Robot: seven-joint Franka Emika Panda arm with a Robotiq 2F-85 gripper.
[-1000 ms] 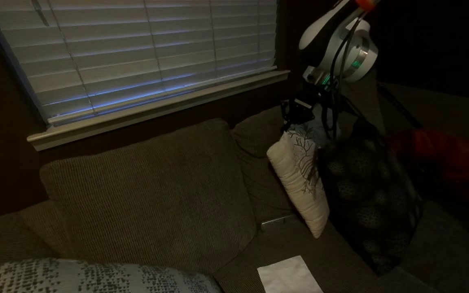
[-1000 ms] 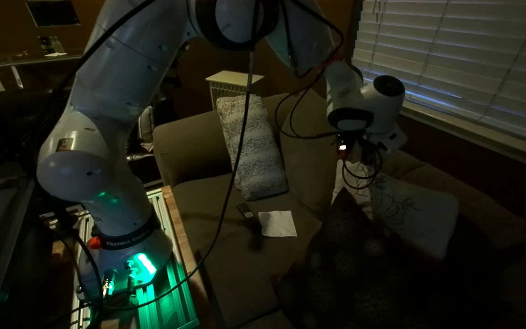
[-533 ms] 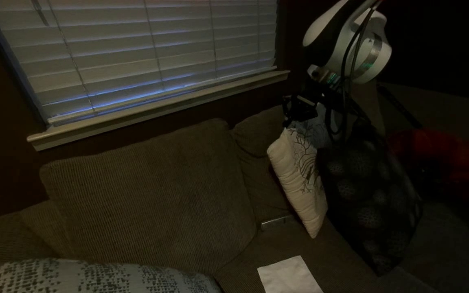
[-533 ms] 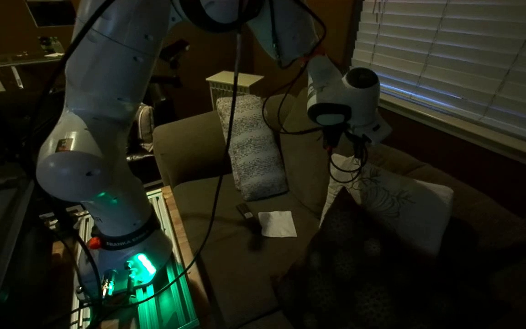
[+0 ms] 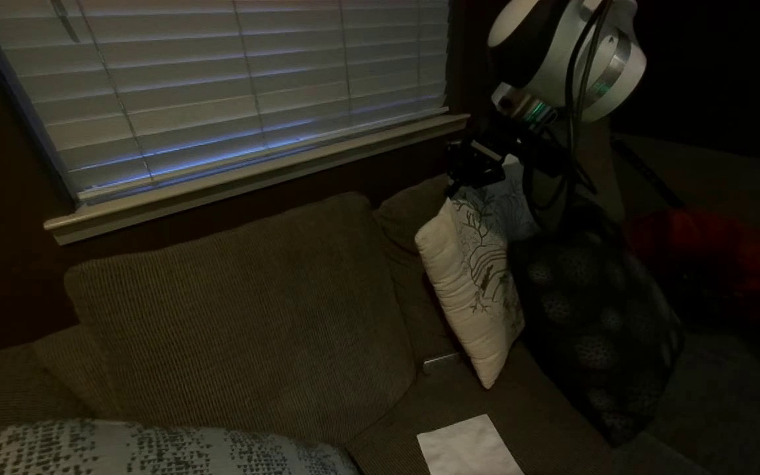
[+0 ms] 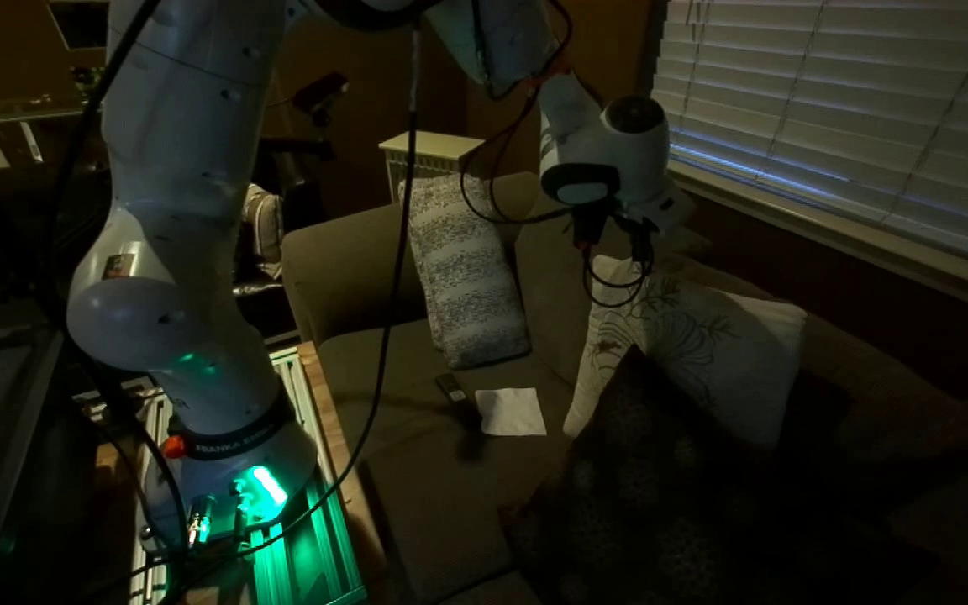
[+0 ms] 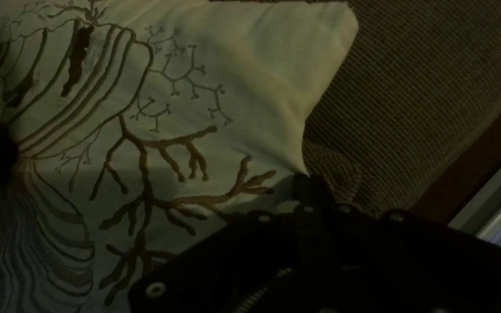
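My gripper [image 7: 306,177] has the white pillow [image 5: 479,270], just beside the dark pillow [image 5: 594,316], pinched by its edge; I'd judge the grasp done, the release not yet.

wrist view — near pillow [image 7: 176,108] | both exterior views — farther, sharing blinds [image 5: 241,86]

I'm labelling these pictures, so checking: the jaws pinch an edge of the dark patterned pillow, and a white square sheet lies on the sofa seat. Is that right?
Wrong pillow: the wrist view shows the jaws pinching an edge of the white coral-print pillow, not of the dark patterned pillow. The white square sheet does lie on the sofa seat.
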